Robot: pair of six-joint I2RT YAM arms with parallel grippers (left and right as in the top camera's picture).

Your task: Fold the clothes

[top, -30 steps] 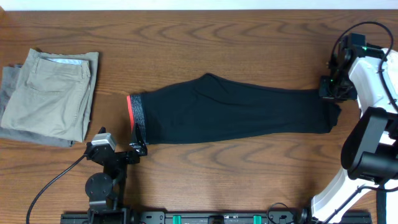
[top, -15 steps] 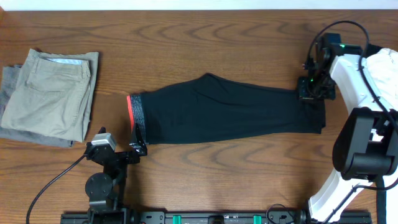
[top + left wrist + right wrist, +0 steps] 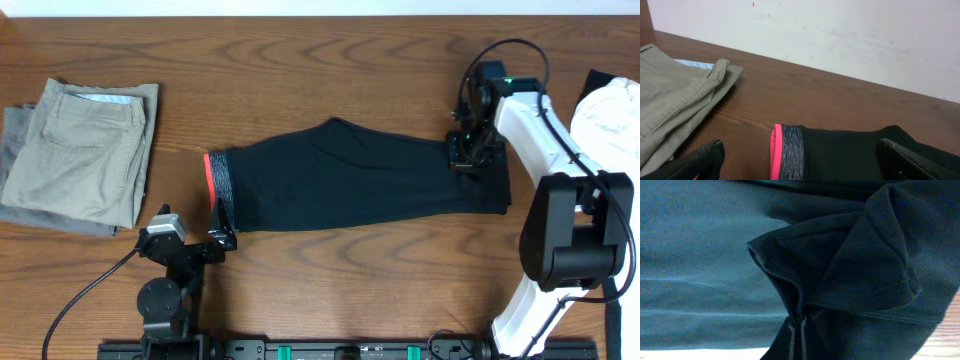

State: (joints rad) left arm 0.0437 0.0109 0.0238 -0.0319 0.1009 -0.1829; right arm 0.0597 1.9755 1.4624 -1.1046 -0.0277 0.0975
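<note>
Black pants (image 3: 340,180) lie flat across the table (image 3: 300,60), cuff pinched in the right gripper (image 3: 468,152) and pulled further toward the red-edged waistband (image 3: 209,175) than before, left gripper (image 3: 224,239) gaping beside it.

Black pants (image 3: 350,180) with grey, red-orange-edged waistband (image 3: 220,190); tan khaki trousers (image 3: 85,150); brown wood-grain table (image 3: 300,60).

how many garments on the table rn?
3 for certain: black pants across the centre, khaki trousers at far left, a grey garment under them. The white bundle at the right edge may be a fourth; the stack could hide more.
</note>
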